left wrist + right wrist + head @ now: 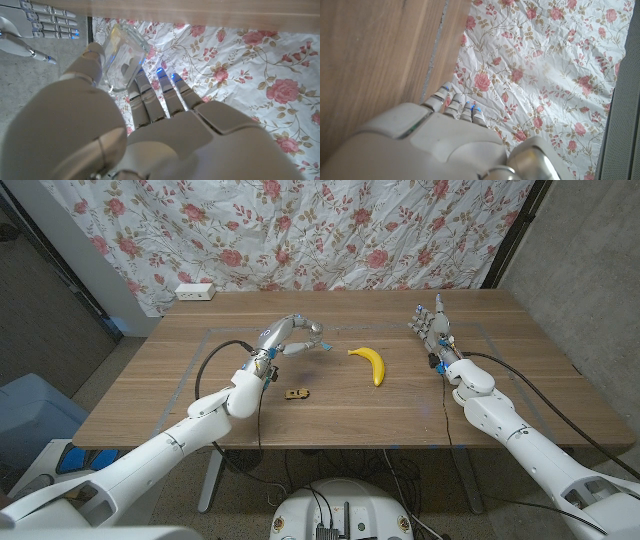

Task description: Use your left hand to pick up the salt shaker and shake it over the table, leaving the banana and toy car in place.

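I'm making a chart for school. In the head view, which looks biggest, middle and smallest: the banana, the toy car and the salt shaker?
1. banana, clearly the biggest.
2 and 3. toy car and salt shaker: both look small and alike. The left hand covers part of the shaker, so I cannot rank them.

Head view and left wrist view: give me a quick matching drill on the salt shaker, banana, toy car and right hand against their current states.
Things:
1. salt shaker
2. banana
3. toy car
4. right hand

States:
A. lying on the table, yellow
B. fingers apart, holding nothing
C. held by the left hand
D. small, on the table nearest the robot

Pairs: 1-C, 2-A, 3-D, 4-B
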Controlling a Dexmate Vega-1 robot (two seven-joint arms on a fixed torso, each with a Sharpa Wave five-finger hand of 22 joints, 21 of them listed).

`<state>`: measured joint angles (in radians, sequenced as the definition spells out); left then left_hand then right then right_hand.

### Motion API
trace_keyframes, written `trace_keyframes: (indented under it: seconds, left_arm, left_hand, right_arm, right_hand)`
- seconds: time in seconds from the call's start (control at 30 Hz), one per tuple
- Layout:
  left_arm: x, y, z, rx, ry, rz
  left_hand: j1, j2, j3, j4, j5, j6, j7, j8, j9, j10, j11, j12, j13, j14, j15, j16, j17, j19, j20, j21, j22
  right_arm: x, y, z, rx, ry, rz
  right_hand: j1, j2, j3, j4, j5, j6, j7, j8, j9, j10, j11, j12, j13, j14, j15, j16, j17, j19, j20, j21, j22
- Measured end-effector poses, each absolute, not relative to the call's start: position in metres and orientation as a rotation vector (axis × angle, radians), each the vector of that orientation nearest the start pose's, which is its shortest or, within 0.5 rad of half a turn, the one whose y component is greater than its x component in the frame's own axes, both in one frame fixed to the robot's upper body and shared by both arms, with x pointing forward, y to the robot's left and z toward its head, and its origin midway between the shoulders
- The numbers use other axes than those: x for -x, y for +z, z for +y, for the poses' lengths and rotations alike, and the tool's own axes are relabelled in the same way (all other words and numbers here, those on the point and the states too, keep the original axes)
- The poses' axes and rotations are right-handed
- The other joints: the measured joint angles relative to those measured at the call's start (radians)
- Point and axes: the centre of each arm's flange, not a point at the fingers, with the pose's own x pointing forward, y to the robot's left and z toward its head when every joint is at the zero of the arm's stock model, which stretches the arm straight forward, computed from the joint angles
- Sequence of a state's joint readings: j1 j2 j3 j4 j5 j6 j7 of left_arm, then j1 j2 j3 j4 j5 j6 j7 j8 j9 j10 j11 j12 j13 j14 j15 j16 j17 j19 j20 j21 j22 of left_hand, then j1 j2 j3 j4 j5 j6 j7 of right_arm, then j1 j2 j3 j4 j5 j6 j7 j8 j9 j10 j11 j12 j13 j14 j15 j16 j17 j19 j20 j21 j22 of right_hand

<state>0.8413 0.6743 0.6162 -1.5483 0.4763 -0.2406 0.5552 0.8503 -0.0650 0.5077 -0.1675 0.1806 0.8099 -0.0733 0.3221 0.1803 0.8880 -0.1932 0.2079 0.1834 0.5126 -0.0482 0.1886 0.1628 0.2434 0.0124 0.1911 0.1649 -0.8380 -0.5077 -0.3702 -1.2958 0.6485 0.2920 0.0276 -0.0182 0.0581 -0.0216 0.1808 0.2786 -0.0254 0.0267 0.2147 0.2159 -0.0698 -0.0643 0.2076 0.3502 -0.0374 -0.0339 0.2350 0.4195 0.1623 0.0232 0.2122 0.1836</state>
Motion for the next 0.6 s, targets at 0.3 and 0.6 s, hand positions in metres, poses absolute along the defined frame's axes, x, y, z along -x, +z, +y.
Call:
trace_keyframes:
  seconds: [0.3, 0.6]
  left_arm:
    - [-0.582, -0.012, 0.201, -1.092, 0.1, -1.108]
    - [-0.58, -0.004, 0.202, -1.169, 0.113, -1.158]
  left_hand:
    - [0.0, 0.0, -0.004, 0.004, 0.0, 0.004, -0.004, -0.004, 0.0, 0.0, 0.0, 0.0, 0.001, 0.0, 0.0, 0.0, 0.0, 0.0, 0.0, 0.0, 0.0]
    - [0.0, 0.0, -0.008, 0.0, 0.0, 0.007, -0.007, -0.002, 0.0, 0.007, -0.007, 0.0, 0.001, 0.0, 0.0, 0.0, 0.0, 0.0, 0.0, 0.0, 0.0]
  right_arm:
    - [-0.653, -0.027, -0.291, -0.043, 0.203, -0.594]
    - [-0.653, -0.027, -0.291, -0.043, 0.203, -0.594]
  right_hand:
    - [0.0, 0.0, 0.0, 0.0, 0.0, 0.0, 0.0, 0.0, 0.0, 0.0, 0.0, 0.0, 0.0, 0.0, 0.0, 0.0, 0.0, 0.0, 0.0, 0.0, 0.0]
    - [0.0, 0.0, 0.0, 0.0, 0.0, 0.0, 0.0, 0.0, 0.0, 0.0, 0.0, 0.0, 0.0, 0.0, 0.0, 0.0, 0.0, 0.0, 0.0, 0.0, 0.0]
